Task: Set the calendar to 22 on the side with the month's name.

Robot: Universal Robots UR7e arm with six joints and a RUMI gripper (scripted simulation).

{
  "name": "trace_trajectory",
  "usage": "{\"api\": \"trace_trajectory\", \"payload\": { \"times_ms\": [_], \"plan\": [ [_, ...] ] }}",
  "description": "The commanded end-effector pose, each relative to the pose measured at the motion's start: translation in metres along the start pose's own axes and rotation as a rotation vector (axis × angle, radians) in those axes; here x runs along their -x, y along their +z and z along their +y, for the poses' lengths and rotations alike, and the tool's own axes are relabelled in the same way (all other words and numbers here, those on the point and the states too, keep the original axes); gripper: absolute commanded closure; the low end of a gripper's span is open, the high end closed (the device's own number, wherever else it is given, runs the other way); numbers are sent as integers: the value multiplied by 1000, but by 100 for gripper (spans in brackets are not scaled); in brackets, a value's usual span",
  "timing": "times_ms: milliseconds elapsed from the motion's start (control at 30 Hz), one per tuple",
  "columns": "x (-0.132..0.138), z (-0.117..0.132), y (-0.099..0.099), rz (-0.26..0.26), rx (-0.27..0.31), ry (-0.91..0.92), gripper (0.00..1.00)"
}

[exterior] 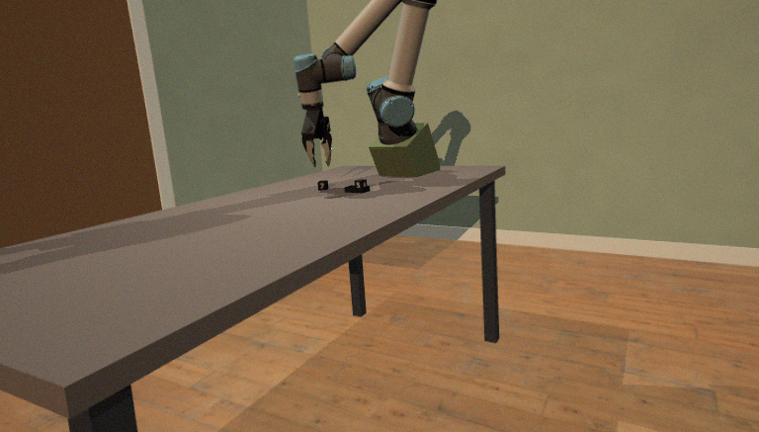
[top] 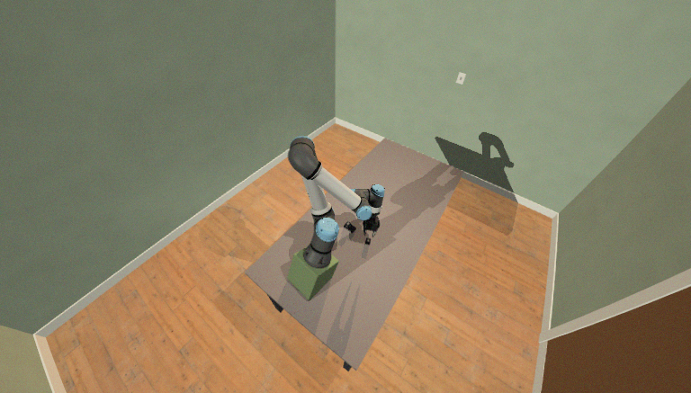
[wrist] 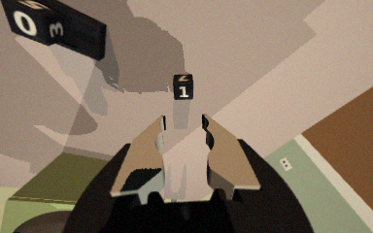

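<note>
A loose black cube (top: pixel 367 241) (exterior: pixel 322 185) (wrist: pixel 183 87) sits on the table outside the tray. In the wrist view one face shows an upright white 1; the orange-tinted digit on its upper face is foreshortened, a 2 or a 7. The black tray (exterior: pixel 349 189) (wrist: pixel 87 36) stands to one side, at the wrist view's upper left. A second black cube (exterior: pixel 360 183) (wrist: pixel 24 23) is at the tray, with a 0 and a sideways 3 showing in the wrist view. No month's name is readable. My gripper (exterior: pixel 321 164) (wrist: pixel 184 116) is partly open, empty, and above the table near the loose cube.
The green base block (top: pixel 311 275) (exterior: pixel 405 158) (wrist: pixel 53 177) carries the arm at one end of the grey-brown table (top: pixel 397 165) (exterior: pixel 196 270). The tray lies nearer the arm's base column than the loose cube in the top view. Arm shadows cross the table top.
</note>
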State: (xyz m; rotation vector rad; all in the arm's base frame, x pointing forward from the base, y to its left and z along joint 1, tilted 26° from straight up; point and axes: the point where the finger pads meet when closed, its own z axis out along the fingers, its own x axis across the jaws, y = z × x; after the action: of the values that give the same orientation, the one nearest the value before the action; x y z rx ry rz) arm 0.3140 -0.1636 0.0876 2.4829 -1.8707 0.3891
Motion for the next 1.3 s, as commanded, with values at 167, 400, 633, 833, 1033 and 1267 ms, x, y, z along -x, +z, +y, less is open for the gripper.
{"api": "trace_trajectory", "payload": {
  "times_ms": [167, 400, 633, 833, 1033, 1267],
  "plan": [
    [-1, -1, 0, 4, 11, 1, 72],
    [0, 0, 0, -2, 33, 3, 72],
    [1, 1, 1, -15, 112, 7, 72],
    [1, 0, 1, -15, 170, 7, 72],
    [0, -2, 0, -4, 241, 4, 72],
    [-1, -3, 0, 4, 271, 1, 72]
  ]
}}
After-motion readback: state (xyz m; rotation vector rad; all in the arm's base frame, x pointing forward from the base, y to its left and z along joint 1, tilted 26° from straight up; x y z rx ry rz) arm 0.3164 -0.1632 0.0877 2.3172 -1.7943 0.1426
